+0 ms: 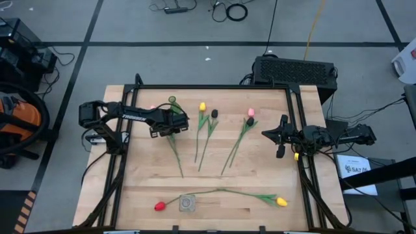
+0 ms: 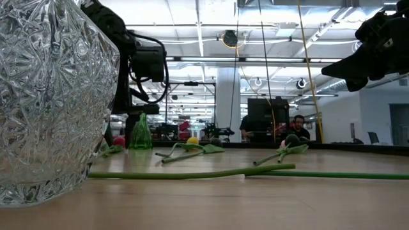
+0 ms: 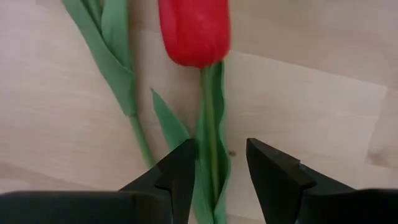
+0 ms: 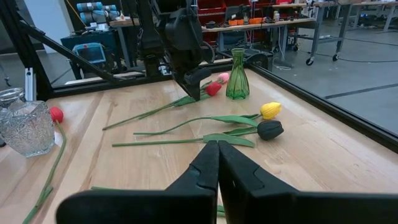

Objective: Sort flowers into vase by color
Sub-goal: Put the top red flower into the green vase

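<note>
My left gripper (image 3: 217,163) is open and points down near the table's far left. Its fingers stand on either side of a red tulip's (image 3: 194,31) green stem (image 3: 210,118), just below the head, and I see no touch. The right wrist view shows that gripper (image 4: 198,92) beside the small green glass vase (image 4: 237,78). Yellow (image 1: 202,106), black (image 1: 214,113) and pink (image 1: 251,112) tulips lie flat mid-table. A red (image 1: 159,206) and a yellow (image 1: 281,202) tulip lie by the near edge, beside the clear crystal vase (image 1: 188,203). My right gripper (image 1: 281,138) is shut and hovers at the right edge.
The green vase (image 1: 172,101) stands just beyond my left gripper (image 1: 174,123). The crystal vase (image 2: 45,96) stands at the near edge. A second stem with leaves (image 3: 118,68) lies beside the red tulip. Black frame rails (image 1: 214,86) edge the table. People sit in the room behind.
</note>
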Action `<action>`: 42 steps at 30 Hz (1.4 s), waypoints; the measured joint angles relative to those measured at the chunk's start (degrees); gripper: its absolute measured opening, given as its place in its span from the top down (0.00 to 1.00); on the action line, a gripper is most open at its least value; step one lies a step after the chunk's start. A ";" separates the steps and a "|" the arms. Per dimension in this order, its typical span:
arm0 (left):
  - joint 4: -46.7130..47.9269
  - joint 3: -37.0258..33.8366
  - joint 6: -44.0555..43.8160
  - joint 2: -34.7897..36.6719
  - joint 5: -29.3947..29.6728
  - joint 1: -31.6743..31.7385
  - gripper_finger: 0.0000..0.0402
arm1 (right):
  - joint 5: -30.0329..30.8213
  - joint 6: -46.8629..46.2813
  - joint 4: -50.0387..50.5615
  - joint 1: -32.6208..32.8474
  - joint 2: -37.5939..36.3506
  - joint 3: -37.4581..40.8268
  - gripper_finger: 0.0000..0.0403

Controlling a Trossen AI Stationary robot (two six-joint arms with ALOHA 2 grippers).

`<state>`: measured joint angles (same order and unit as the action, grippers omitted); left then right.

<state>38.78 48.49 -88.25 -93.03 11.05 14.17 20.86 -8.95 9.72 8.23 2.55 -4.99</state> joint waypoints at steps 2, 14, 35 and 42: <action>0.28 -0.07 0.04 0.00 0.00 0.00 0.62 | 0.00 0.00 0.00 -0.02 0.00 0.00 1.00; 0.57 -1.14 0.11 -2.16 -1.02 -0.04 0.62 | 0.02 0.00 0.00 -0.02 -0.02 0.00 1.00; 1.35 -1.40 -0.44 -2.17 0.79 0.10 0.96 | 0.00 0.00 0.00 -0.02 0.00 0.00 1.00; 4.76 -1.82 -4.09 1.21 2.28 -1.59 0.97 | 0.00 0.00 0.00 0.00 0.00 0.00 1.00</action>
<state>43.54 46.68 -92.34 -91.83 13.33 12.58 20.86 -8.95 9.72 8.22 2.54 -4.99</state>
